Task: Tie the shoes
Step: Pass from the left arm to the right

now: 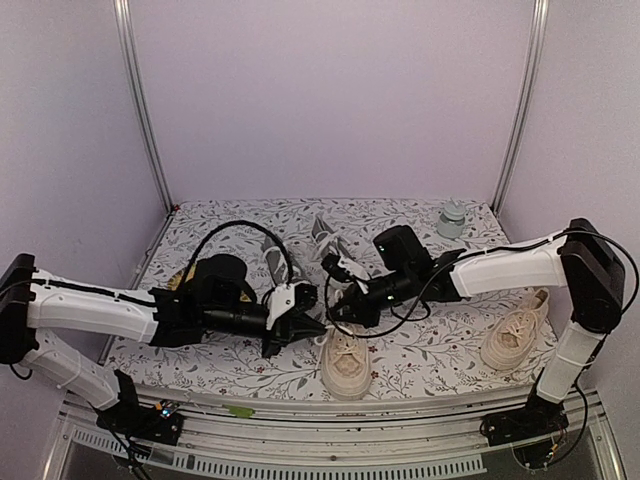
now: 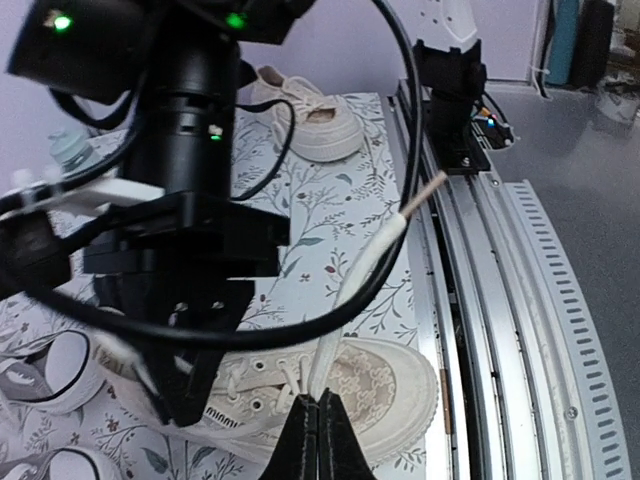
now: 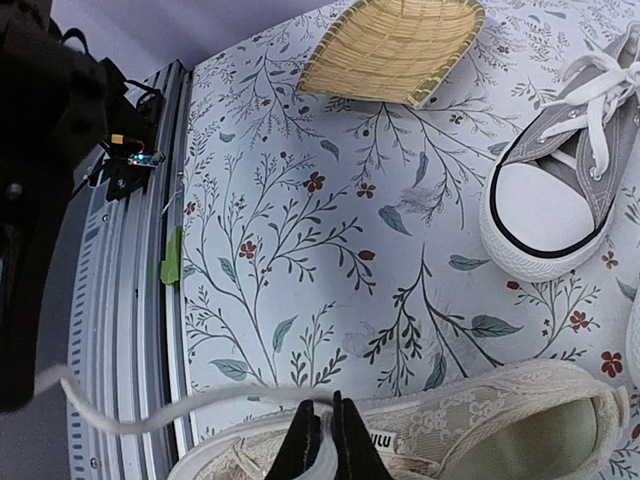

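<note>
Cream sneaker [image 1: 345,362] at near edge of surface [image 1: 420,350]. Left fingers [image 2: 298,445] pinch lace [image 2: 370,260]; right fingers [image 3: 300,448] clamp other lace [image 3: 150,415]. Step, likely: first knot. Next: cross ends, keeping tension.

Floral tbl [image 1: 440,350]: 2 cream sneakers [image 1: 345,362], 2 grey sneakers [image 3: 545,215], woven tray [image 3: 395,50], sm. jar [image 1: 453,220].

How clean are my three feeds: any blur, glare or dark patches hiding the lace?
Left wrist: thin white lace sharp; right arm a dark, underexposed mass. Right wrist: floral tablecloth sharp; left arm dark and blurred. Top external: even light, no glare, but the lace too thin to trace above the cream canvas sneaker.
</note>
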Action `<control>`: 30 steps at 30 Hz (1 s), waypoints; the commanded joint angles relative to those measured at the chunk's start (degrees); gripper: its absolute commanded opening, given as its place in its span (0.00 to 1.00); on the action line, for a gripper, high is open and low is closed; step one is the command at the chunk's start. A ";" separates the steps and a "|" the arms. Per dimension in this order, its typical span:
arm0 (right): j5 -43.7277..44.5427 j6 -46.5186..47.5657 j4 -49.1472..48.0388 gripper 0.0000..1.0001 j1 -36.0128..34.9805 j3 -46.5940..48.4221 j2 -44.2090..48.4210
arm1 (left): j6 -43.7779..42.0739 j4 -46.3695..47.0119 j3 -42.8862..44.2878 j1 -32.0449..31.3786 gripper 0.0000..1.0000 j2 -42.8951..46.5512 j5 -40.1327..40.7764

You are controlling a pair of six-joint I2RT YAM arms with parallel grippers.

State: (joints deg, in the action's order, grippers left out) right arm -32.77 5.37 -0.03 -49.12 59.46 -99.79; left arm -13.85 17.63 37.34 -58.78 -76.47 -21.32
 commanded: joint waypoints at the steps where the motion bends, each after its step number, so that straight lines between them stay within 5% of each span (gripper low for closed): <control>1: -2.89 -2.31 1.12 0.17 1.10 3.02 -2.18 | -4.11 0.13 4.59 -2.04 0.00 -6.91 -8.04; 6: -2.77 -3.34 3.06 0.37 1.17 4.50 -1.95 | -6.53 5.00 5.53 -2.12 0.00 -12.42 -7.08; 23: 4.35 -3.52 12.62 0.78 2.50 8.79 3.68 | -6.36 14.73 7.82 -5.41 0.00 -21.70 6.20; 24: 4.49 -3.45 13.35 0.87 2.60 8.71 3.98 | -6.42 14.70 8.10 -5.50 0.00 -22.18 6.12; 30: 5.81 -2.93 17.76 0.91 2.85 8.76 6.25 | -6.03 15.82 8.11 -5.53 0.00 -23.44 6.56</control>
State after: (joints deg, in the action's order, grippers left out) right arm -28.64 2.17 13.30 -46.65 67.09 -96.47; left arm -19.55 31.38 44.84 -63.53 -98.59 -15.62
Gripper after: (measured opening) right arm 0.903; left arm 0.004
